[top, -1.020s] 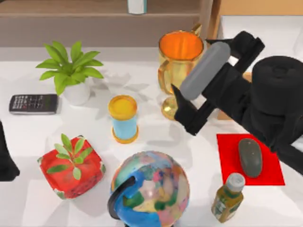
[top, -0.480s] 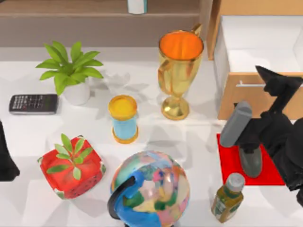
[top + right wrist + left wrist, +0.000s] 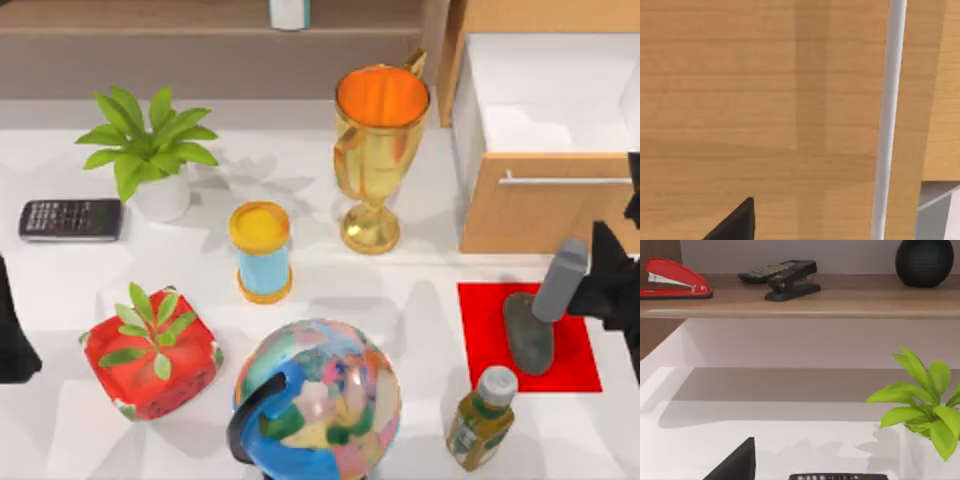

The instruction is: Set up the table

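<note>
Rendered office desk, calculator (image 3: 70, 219), mouse (image 3: 527, 333) on red mat (image 3: 485, 330), stapler (image 3: 672, 279) on shelf (image 3: 800, 302)

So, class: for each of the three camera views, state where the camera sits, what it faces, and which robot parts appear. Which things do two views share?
Top view: overhead, looking down at the white table; left arm at the left edge, right gripper at the right edge.
Left wrist view: low, facing a wooden shelf; a dark fingertip shows.
Right wrist view: close to the light-brown wooden drawer front; a dark fingertip shows.
Shared: green potted plant and black calculator, top and left wrist; drawer front, top and right wrist.
</note>
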{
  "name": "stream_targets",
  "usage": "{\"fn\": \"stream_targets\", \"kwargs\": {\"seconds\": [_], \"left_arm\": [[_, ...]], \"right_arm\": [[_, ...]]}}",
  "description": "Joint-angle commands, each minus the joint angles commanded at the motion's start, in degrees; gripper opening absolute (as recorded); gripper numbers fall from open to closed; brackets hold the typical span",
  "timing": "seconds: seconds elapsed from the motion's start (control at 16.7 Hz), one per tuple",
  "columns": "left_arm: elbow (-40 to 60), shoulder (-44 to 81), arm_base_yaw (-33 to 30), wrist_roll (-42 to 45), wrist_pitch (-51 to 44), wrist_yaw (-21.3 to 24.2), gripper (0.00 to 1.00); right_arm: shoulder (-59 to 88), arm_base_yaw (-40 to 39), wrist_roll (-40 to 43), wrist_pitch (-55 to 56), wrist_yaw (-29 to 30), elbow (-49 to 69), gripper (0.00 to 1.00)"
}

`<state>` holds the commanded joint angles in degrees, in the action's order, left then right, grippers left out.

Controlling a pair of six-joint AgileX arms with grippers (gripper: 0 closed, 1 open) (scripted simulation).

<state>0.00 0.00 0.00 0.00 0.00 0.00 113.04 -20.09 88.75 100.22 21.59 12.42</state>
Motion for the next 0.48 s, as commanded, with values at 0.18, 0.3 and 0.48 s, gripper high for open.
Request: {"fn": "stream_targets", "kwargs": {"seconds": [0.18, 0.3, 0.48], "left_arm": [[0.00, 0.00, 0.00, 0.00, 0.00, 0.00, 1.00], [0.00, 0.00, 0.00, 0.00, 0.00, 0.00, 1.00], [0.00, 0.00, 0.00, 0.00, 0.00, 0.00, 1.00]], "right_arm": [[0.27, 0.24, 0.35, 0.45, 0.11, -0.10, 1.00], [0.27, 0.24, 0.35, 0.45, 0.11, -0.10, 1.00], [0.59, 0.47, 0.32, -0.32, -0.19, 0.95, 1.00]]}}
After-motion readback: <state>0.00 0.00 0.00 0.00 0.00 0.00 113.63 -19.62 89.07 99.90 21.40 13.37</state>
